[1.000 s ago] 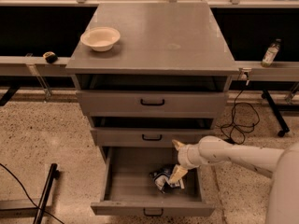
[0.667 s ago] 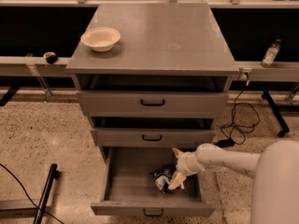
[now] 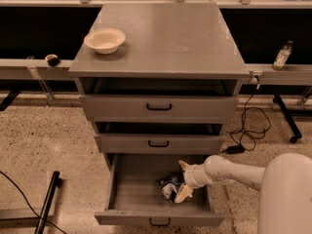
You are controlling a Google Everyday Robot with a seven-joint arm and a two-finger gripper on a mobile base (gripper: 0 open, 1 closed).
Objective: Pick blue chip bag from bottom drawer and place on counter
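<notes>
Tool spread in bottom drawer, blue chip bag just beside.

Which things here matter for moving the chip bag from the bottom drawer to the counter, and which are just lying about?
For the job:
blue chip bag, lying in the open bottom drawer
counter
gripper, down in the drawer beside the bag

Just lying about:
bowl on the counter
bottle off to the right
top drawer
middle drawer
</notes>
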